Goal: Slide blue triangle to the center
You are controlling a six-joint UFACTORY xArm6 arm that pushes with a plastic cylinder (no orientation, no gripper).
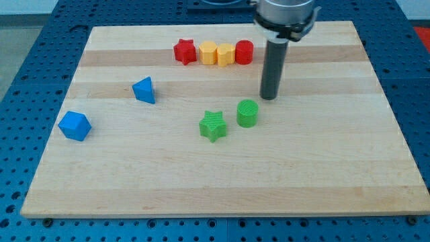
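Observation:
The blue triangle (144, 90) lies on the wooden board (222, 175) at the view's left, above mid-height. My tip (269, 97) stands right of the board's middle, far to the right of the blue triangle. It is just up and right of the green cylinder (247, 113) and does not touch it. A green star (213, 126) lies to the left of the green cylinder.
A blue cube (74, 126) lies near the left edge. Along the top stand a red star (184, 52), a yellow hexagon (207, 52), a second yellow block (224, 54) and a red cylinder (244, 52), packed in a row.

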